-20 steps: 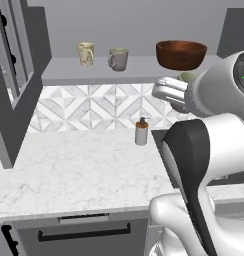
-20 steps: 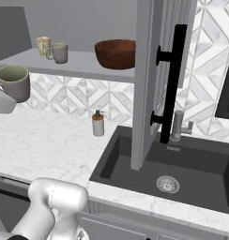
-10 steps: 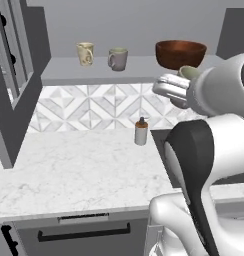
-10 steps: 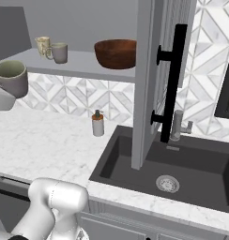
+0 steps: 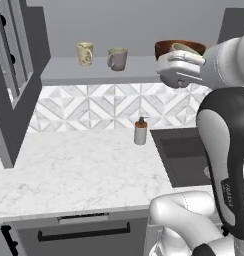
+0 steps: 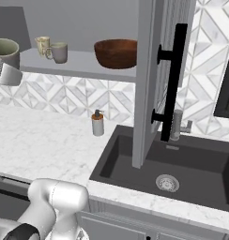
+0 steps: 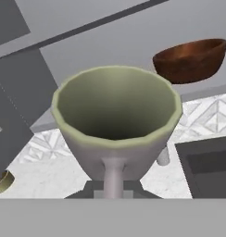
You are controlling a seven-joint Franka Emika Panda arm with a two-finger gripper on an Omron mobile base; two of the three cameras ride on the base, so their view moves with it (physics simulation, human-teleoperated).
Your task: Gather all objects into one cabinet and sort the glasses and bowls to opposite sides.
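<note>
A grey mug with a pale green inside is held upright in my gripper, which is shut on its lower part by the handle. In the left base view the gripper holds this mug at shelf height, right in front of the dark brown bowl. The cream mug and the other grey mug stand side by side on the cabinet's grey shelf, left of the bowl. From the right, the held mug hangs left of the shelf's mugs and bowl.
A white soap pump bottle stands on the marble counter by the backsplash. The dark sink lies to the right. An open cabinet door with a long black handle juts out over the sink; another open door stands at the left.
The arm has lifted the grey mug from below the shelf's edge up to shelf height. The shelf's mugs, bowl and soap bottle have not moved.
</note>
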